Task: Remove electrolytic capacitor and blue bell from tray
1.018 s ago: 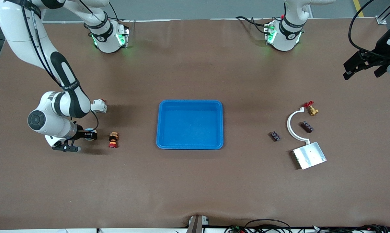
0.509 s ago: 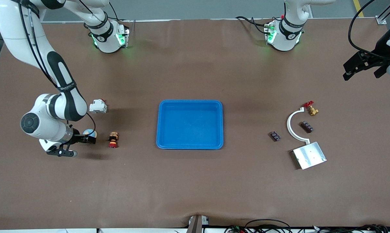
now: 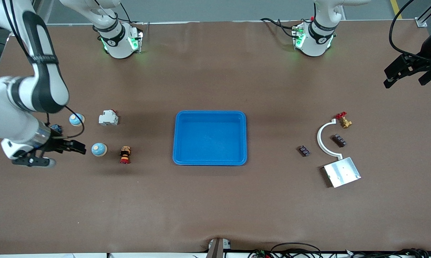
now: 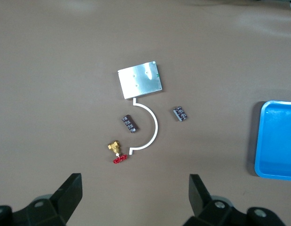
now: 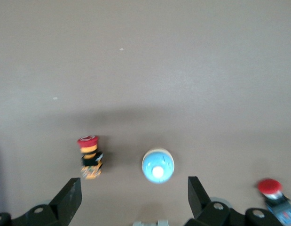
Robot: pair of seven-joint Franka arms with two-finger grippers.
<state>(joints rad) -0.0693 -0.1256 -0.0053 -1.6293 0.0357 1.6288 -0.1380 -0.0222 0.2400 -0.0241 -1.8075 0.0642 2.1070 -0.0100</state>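
Observation:
A blue bell [image 3: 99,149] with a white knob stands on the table near the right arm's end; it also shows in the right wrist view [image 5: 158,165]. A second blue bell [image 3: 76,119] stands farther from the front camera. My right gripper [image 3: 59,152] is open and empty, up over the table beside the first bell [image 5: 134,202]. Two dark capacitors [image 3: 304,151] [image 3: 339,140] lie near the left arm's end, also in the left wrist view [image 4: 181,113] [image 4: 130,124]. My left gripper [image 3: 405,77] is open and empty, high over the table's end [image 4: 136,197].
A blue tray [image 3: 179,157] sits mid-table. A red push button [image 3: 125,154] and a white relay [image 3: 108,118] lie by the bells, and a small blue-based button [image 3: 56,127] by the right arm. A brass valve [image 3: 344,121], white arc [image 3: 323,143] and metal plate [image 3: 342,172] surround the capacitors.
My right gripper has drawn back from the blue bell toward the right arm's end and risen; the bell stays on the table. The second bell has come into sight. The left gripper shifted slightly.

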